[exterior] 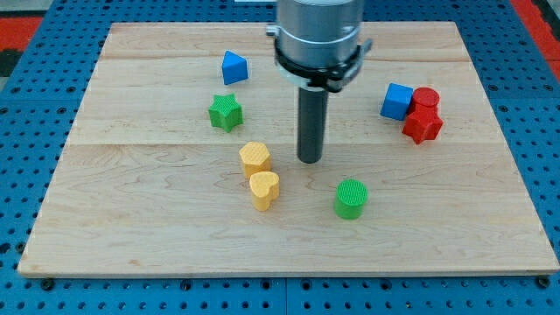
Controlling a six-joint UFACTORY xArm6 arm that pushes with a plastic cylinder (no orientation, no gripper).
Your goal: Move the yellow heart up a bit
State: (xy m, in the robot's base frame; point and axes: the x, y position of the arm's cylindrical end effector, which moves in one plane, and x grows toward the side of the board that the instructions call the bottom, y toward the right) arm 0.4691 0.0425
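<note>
My tip (310,160) bare on the board, touching nothing, just right of the yellow hexagon (255,157), above-right of the yellow heart (264,189).

Silver-grey cylindrical arm (317,26), black collar (318,68), straight dark rod (311,122).

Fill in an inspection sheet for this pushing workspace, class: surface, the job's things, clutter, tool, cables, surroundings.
Surface: pale wooden board, lying flat, no damage seen.
Job's things: yellow heart-shaped block, touching the yellow hexagonal block just above it.
Clutter: green star block; blue triangular block; green round block; blue cube beside two red blocks at the view's right.
Tool: dark rod, my tip on the board, to the upper right of the yellow heart, not touching any block.
Cables: nothing seen.
Surroundings: blue perforated base around the board.
</note>
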